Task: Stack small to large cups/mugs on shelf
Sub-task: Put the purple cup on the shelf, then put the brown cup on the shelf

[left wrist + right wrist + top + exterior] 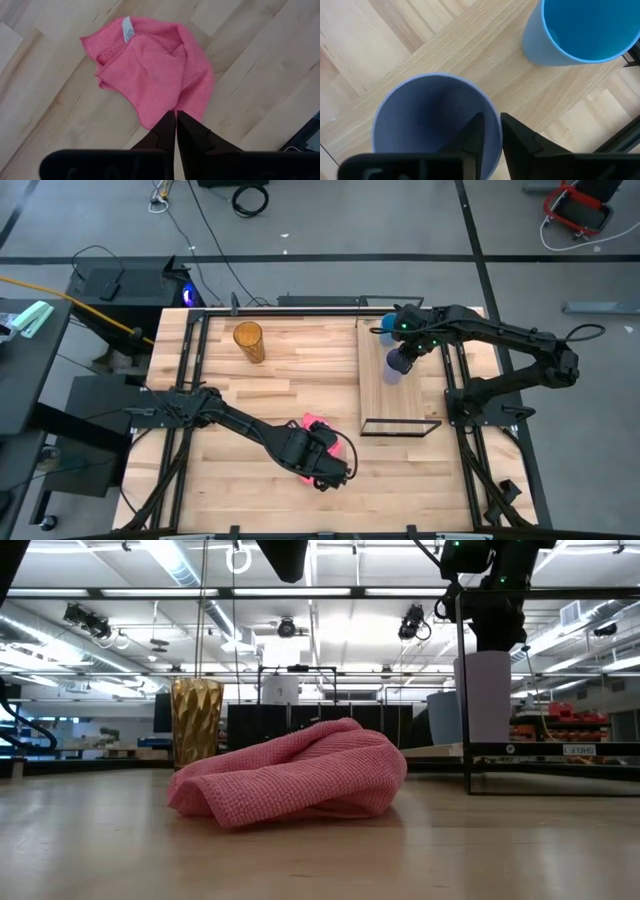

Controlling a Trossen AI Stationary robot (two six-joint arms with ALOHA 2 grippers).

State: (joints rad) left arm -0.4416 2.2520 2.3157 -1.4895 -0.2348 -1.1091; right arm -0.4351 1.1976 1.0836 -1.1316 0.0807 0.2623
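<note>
The right fingers straddle the rim of the lavender cup on the shelf, grip loosening beside the blue cup; next, fetching the amber cup from the counter.

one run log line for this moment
right hand: straddling lavender cup rim on shelf | blue cup: beside | amber cup: on table | left hand: shut, over pink cloth

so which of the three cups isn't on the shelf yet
The amber-orange cup: it stands on the bare tabletop, while the lavender cup and light blue cup stand on the shelf.
</note>
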